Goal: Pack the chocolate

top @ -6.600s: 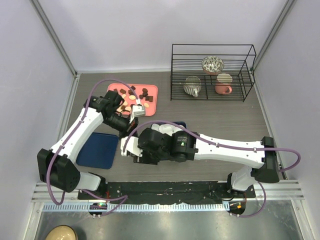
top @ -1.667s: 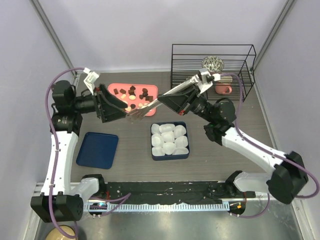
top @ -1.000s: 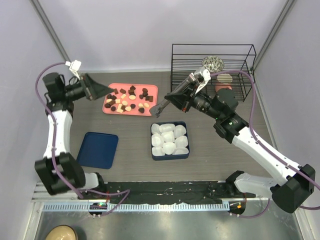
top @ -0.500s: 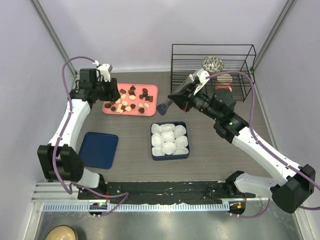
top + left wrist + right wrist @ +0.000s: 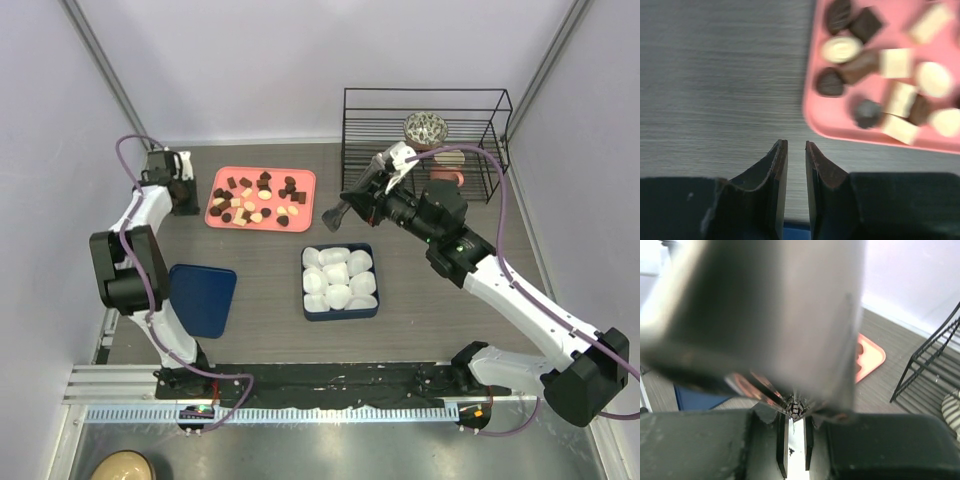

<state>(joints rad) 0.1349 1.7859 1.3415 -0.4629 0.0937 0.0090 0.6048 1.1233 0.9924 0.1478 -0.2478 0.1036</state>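
Observation:
The chocolate (image 5: 258, 200) is several small dark, brown and cream pieces lying on a pink tray (image 5: 303, 180); they also show in the left wrist view (image 5: 890, 85). My left gripper (image 5: 184, 196) (image 5: 796, 144) hangs over bare table just left of the tray, its jaws almost together and empty. My right gripper (image 5: 338, 211) (image 5: 795, 415) is raised behind the blue box (image 5: 341, 313). It is shut on a grey metal tool (image 5: 765, 315) that blurs across its view. The box holds white paper cups (image 5: 338, 278).
A blue lid (image 5: 200, 300) lies at the near left. A black wire rack (image 5: 425, 145) with a bowl and mugs stands at the back right. Walls close in at the left, back and right.
My left gripper has swung from the tray's left end out to the table left of it, and the arm has folded back. My right arm has risen and moved from the middle of the table towards the rack.

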